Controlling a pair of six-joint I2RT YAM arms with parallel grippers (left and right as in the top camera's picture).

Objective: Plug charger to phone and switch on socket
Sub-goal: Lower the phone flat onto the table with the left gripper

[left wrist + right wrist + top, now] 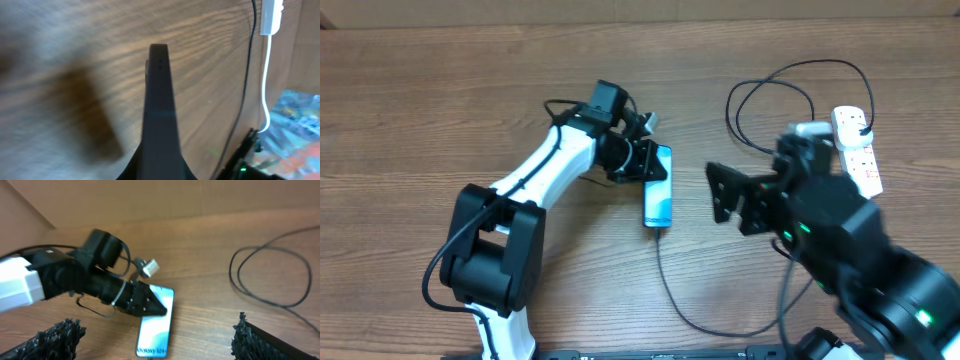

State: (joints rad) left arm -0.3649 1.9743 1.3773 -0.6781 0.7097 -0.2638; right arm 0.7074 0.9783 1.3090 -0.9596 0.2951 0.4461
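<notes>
Wooden table (420, 100) | left gripper (648, 165) pinches phone (659, 200) edge | right gripper (722, 195) spread, empty | best: press socket (855, 145) switch squarely, avoiding charger (662, 260)

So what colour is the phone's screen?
Light blue, inside a dark frame. The phone shows it best in the right wrist view.

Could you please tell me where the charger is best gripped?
Grip the charger just behind its tip, at the phone's near end, coming from above with the open right claw: the thin cable hangs in the air there, bare table on both sides.
</notes>
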